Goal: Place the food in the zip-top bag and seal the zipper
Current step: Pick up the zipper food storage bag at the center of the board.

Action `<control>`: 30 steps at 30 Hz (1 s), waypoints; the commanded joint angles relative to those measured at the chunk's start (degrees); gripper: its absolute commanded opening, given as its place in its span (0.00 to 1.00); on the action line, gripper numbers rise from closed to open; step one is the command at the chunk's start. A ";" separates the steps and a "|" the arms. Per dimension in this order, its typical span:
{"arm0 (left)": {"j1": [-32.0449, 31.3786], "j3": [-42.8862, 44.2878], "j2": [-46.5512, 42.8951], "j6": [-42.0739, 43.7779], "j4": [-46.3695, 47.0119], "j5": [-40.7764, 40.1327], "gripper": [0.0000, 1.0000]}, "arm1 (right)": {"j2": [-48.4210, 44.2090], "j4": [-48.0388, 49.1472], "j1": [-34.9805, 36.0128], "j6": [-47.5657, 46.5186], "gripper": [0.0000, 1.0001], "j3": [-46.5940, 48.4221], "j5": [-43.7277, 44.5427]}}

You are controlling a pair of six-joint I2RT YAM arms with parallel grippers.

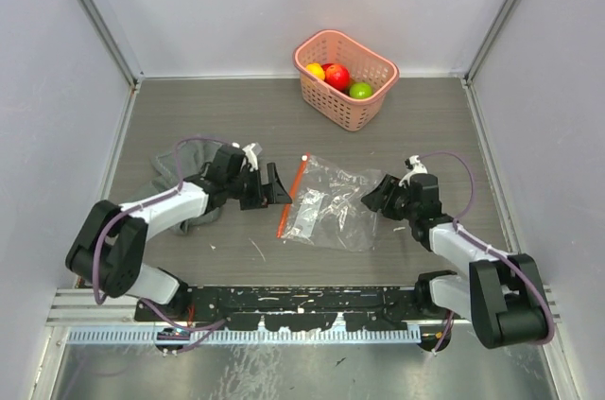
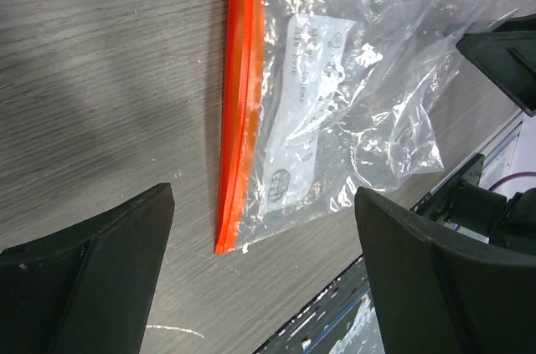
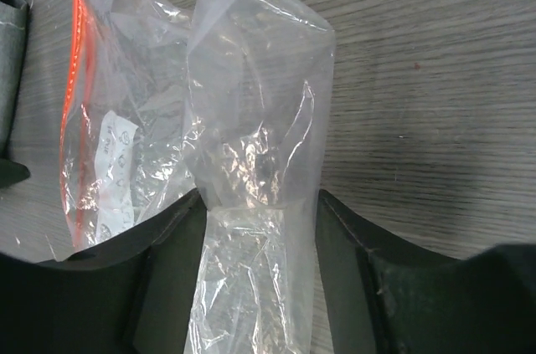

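Note:
The clear zip-top bag (image 1: 333, 203) lies flat mid-table. Its red-orange zipper (image 1: 293, 197) runs along the left edge, with the white slider (image 1: 302, 156) at the far end. My left gripper (image 1: 274, 184) is open and empty just left of the zipper. In the left wrist view the zipper (image 2: 239, 94) and the bag (image 2: 352, 103) lie ahead of the spread fingers. My right gripper (image 1: 376, 196) is at the bag's right corner. In the right wrist view a raised fold of the bag (image 3: 260, 203) fills the gap between the half-spread fingers (image 3: 163, 270). The food (image 1: 337, 76) is in the basket.
The pink plastic basket (image 1: 371, 109) stands at the back, holding a red, a yellow and a green fruit. A grey cloth (image 1: 170, 168) lies crumpled under and behind my left arm. Grey walls close in the table on three sides.

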 commanded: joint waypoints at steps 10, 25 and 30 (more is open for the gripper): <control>-0.39 3.09 9.70 -2.44 10.38 3.41 0.78 | 8.94 10.42 -0.26 1.17 0.05 0.25 -1.08; -0.40 5.56 13.44 -4.57 14.69 4.01 0.42 | 12.89 12.07 -0.28 0.82 0.01 0.63 -2.41; -0.39 4.99 12.60 -5.08 15.47 4.68 0.31 | 12.97 12.13 -0.26 0.81 0.01 0.56 -2.56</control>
